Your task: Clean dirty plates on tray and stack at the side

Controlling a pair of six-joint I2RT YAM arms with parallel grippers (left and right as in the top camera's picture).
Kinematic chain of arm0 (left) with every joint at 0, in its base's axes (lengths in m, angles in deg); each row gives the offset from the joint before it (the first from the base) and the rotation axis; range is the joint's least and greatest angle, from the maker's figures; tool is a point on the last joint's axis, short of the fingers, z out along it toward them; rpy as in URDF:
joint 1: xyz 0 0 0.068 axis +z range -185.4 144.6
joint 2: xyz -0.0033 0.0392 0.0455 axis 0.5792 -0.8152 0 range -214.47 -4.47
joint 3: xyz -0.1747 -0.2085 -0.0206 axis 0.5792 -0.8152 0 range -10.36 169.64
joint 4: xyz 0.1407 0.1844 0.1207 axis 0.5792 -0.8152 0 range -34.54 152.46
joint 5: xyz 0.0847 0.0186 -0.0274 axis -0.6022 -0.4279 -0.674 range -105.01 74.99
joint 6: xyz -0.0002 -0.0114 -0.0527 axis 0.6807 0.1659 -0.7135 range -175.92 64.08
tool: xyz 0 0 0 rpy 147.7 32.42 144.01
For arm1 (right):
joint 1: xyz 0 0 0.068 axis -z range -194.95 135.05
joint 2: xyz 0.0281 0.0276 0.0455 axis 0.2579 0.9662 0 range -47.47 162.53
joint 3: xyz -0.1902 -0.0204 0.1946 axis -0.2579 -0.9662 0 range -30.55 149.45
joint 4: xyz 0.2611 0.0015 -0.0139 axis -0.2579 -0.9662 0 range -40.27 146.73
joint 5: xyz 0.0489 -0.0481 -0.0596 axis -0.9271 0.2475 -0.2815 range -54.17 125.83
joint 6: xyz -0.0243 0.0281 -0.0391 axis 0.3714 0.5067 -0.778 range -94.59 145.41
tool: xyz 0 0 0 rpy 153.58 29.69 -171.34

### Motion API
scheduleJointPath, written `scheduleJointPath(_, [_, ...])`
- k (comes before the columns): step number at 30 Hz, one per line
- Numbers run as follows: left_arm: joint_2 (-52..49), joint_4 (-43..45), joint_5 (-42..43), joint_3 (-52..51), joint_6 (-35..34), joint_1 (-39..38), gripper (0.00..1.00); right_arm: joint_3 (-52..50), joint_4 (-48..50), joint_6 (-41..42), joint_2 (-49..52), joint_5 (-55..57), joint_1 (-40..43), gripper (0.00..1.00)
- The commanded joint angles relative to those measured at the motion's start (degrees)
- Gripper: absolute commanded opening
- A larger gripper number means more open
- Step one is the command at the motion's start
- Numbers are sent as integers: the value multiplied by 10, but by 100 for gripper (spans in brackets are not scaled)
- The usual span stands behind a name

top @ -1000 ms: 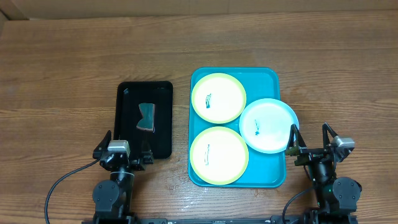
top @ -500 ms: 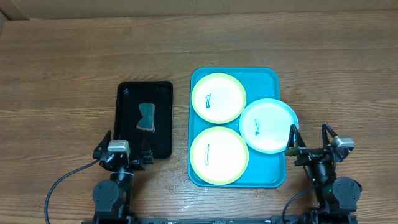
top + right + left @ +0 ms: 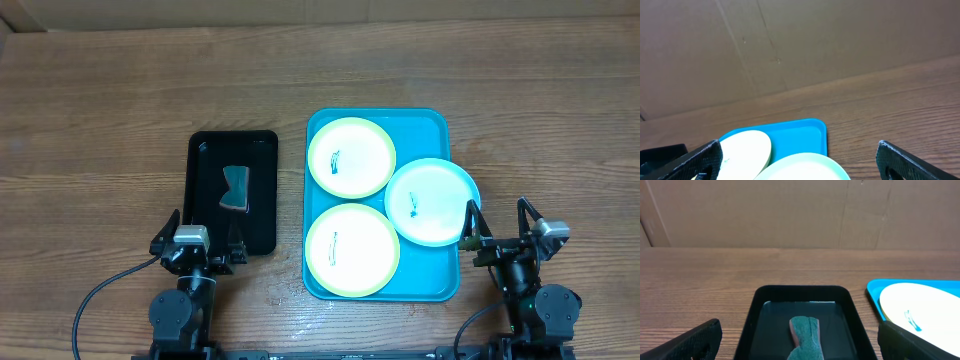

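Overhead, nothing has shifted in the last second: the turquoise tray (image 3: 440, 130) holds the upper yellow-green plate (image 3: 351, 157), the lower yellow-green plate (image 3: 352, 250) and the white plate (image 3: 432, 202), which overhangs its right rim. Each plate still shows a teal smudge, so I judge cleaning has not begun, and the sponge (image 3: 236, 188) lies untouched in the black tray (image 3: 205, 200). Both arms sit folded at the near edge of the worktop (image 3: 120, 100). From the left wrist, the left fingers (image 3: 695, 342) are spread wide and empty, with the sponge ahead between them. From the right wrist, the right fingers (image 3: 920, 160) are likewise released, with the white plate's rim low between them
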Motion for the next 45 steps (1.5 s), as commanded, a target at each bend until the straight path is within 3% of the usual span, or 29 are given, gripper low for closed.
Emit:
scheduleJointPath(1, [-2,1,7,-2,15,0,100,-6,4,0,-5,-3,5,100])
scheduleJointPath(15, [-2,1,12,-2,14,0,100,-6,7,0,-5,-11,5,99])
scheduleJointPath(17, [-2,5,47,-2,-28,0,100,-6,13,0,-5,-45,5,100])
scheduleJointPath(20, [-2,66,130,-2,-94,0,100,5,29,0,-5,-135,5,100])
scheduleJointPath(22, [-2,124,169,2,-97,0,100,27,20,0,-5,-162,5,100])
scheduleJointPath(24, [-2,169,183,16,-99,0,100,56,14,1,-3,-187,5,100])
scheduleJointPath(27, [-6,167,183,64,-102,0,100,118,-17,2,8,-196,5,100])
scheduleJointPath(30, [-37,82,184,154,-103,0,100,196,-68,2,43,-194,5,100])
scheduleJointPath(35, [-172,-114,194,365,-101,0,100,395,-238,15,188,-195,5,100])
scheduleJointPath(41, [-374,-327,298,596,-92,0,100,634,-502,15,383,-205,5,100])
scheduleJointPath(45, [-473,-414,342,680,-93,0,100,701,-568,18,463,-213,5,100])
